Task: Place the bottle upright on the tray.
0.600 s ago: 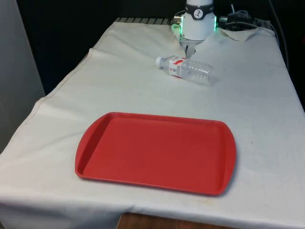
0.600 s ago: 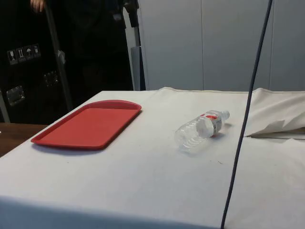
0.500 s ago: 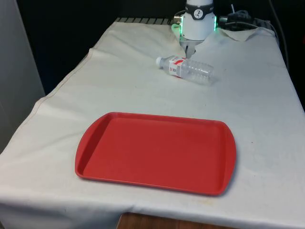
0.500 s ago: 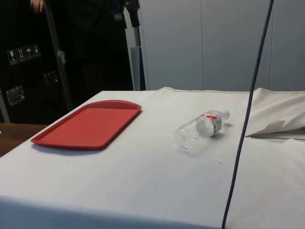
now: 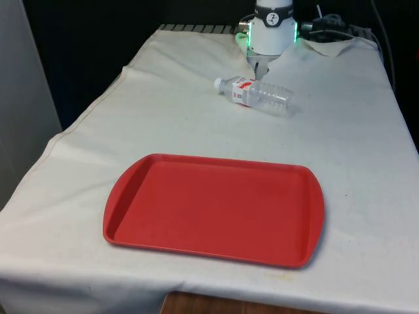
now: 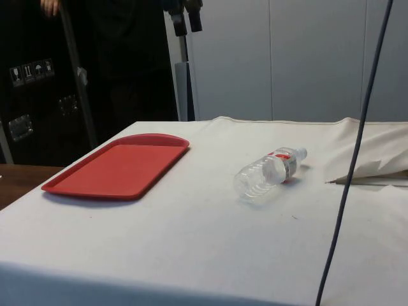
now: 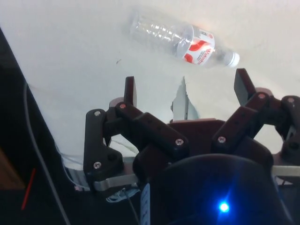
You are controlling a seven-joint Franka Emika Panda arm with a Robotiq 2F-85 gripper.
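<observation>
A clear plastic bottle (image 5: pixel 256 95) with a red-and-white label and a white cap lies on its side on the white cloth, its cap towards the front view's left. It also shows lying down in the side view (image 6: pixel 268 173) and in the wrist view (image 7: pixel 180 37). The red tray (image 5: pixel 131 196) sits empty near the table's front edge, well apart from the bottle (image 6: pixel 83 182). My gripper (image 7: pixel 186 89) hangs high up on the tray's side of the bottle, open, with nothing between its black fingers (image 7: pixel 130 91). In the front view my base is just beyond the bottle.
A black cable (image 6: pixel 357 146) hangs across the side view's right. The cloth is rumpled into a fold (image 6: pixel 373 169) near the robot's end. A person's hand (image 6: pixel 48 6) shows by the dark cabinets. Bare cloth lies between the bottle and the tray.
In the side view the black fingertips at the top edge have shifted right, and the hanging cable has swung right. The bottle and the tray have not moved.
</observation>
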